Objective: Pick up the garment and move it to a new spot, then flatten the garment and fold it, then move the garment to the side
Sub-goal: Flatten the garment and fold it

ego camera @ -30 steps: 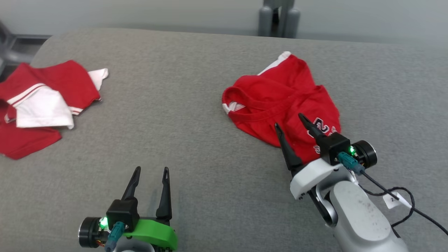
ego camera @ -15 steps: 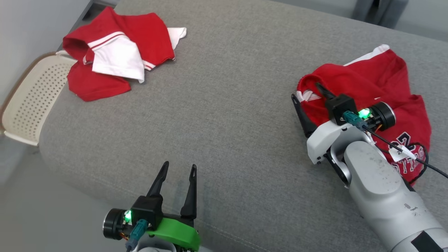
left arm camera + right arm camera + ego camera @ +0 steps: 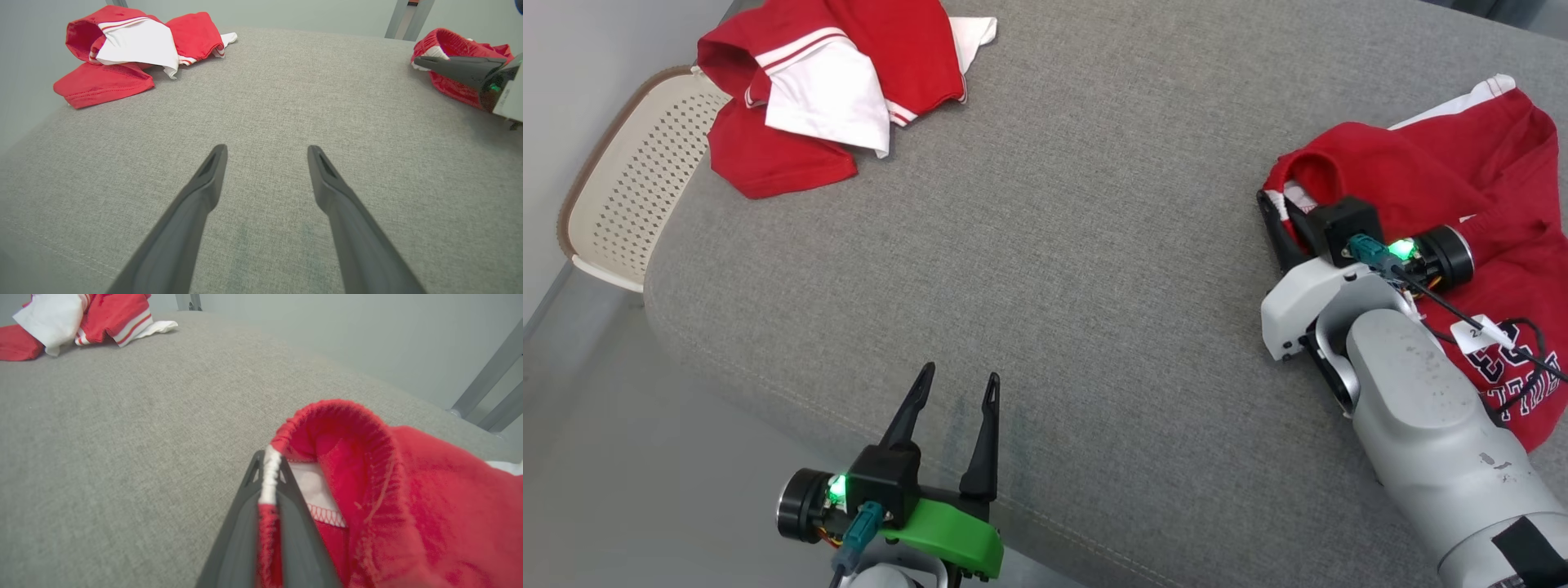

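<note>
grey cushion [image 3: 1094, 269] holds two garments: left garment [image 3: 833, 106] lying free, right garment [image 3: 1421, 163] pinched in right jaws; left jaws wide.

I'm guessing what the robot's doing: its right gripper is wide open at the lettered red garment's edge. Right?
No. The right gripper is shut on the edge of the red garment, not wide open; the right wrist view shows fabric pinched between its fingers.

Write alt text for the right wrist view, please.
The right gripper has its jaws shut on the ribbed red and white edge of a red garment. The garment lies on a grey cushion, with a red and white pile of clothes far off at the upper left.
</note>
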Robot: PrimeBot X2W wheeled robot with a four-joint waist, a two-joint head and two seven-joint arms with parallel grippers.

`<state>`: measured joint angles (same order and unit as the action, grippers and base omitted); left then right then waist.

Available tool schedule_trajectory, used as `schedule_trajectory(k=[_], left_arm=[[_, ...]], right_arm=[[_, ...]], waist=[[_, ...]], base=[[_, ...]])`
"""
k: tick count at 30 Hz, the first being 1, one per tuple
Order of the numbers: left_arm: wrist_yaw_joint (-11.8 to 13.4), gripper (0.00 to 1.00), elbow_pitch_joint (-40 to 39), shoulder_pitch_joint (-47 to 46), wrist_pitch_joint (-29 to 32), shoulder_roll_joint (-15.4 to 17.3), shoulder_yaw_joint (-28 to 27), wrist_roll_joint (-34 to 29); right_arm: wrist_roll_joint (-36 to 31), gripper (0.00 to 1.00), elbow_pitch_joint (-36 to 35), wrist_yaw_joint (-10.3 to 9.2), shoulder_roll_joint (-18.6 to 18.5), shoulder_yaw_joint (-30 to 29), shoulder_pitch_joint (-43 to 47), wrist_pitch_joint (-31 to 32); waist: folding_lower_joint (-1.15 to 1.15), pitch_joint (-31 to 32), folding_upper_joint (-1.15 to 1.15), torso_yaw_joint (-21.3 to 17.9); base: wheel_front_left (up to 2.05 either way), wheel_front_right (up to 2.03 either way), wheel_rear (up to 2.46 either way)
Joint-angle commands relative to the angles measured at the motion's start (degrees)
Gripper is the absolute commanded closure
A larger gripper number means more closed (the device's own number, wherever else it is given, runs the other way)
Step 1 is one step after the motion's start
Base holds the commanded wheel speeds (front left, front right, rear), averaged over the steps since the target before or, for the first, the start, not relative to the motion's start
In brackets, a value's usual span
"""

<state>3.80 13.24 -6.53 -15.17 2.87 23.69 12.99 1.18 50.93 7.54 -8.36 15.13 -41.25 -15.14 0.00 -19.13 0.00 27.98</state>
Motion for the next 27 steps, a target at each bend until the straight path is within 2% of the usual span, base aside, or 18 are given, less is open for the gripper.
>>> schedule_trajectory(k=[1, 6, 12, 18, 21, 27], left_arm=[[-0.08, 0.00, 0.05, -0.72, 0.04, 0.08, 0.20, -0.79], [-0.28, 0.00, 0.51, -0.66, 0.03, 0.08, 0.88, -0.82], [-1.11, 0.00, 1.57, -1.35, 0.03, 0.10, 2.41, -1.33], [-1.46, 0.00, 2.60, 0.36, 0.03, 0.10, 0.89, -2.01], [-1.40, 0.00, 2.70, 1.57, 0.03, 0.09, -0.47, -2.52], [-1.48, 0.00, 1.80, 2.33, 0.03, 0.09, -4.06, -2.60]], right_arm=[[0.34, 1.00, -1.77, -0.10, -0.16, -0.60, 0.11, -0.01], [1.74, 1.00, -9.82, -0.10, 0.36, -0.29, -1.37, -0.01], [3.22, 1.00, -19.67, -0.10, -2.38, 1.28, -9.64, -0.01], [6.50, 1.00, -27.60, -0.10, -4.26, 3.66, -16.68, -0.01], [8.50, 1.00, -31.54, -0.10, -4.49, 5.37, -14.17, 0.00], [11.79, 1.00, -35.09, -0.10, -7.31, 8.13, 1.00, -0.01]], waist=[[0.00, 0.26, 0.00, -0.30], [0.00, 1.20, 0.00, -1.03], [0.00, 4.17, 0.00, -0.50], [0.00, 7.41, 0.00, -1.39], [0.00, 8.64, 0.00, -3.27], [0.00, 9.93, 0.00, -9.49]], base=[[0.00, 0.00, 0.00], [0.00, 0.00, 0.00], [0.00, 0.00, 0.00], [0.00, 0.00, 0.00], [0.00, 0.00, 0.00], [0.00, 0.00, 0.00]])
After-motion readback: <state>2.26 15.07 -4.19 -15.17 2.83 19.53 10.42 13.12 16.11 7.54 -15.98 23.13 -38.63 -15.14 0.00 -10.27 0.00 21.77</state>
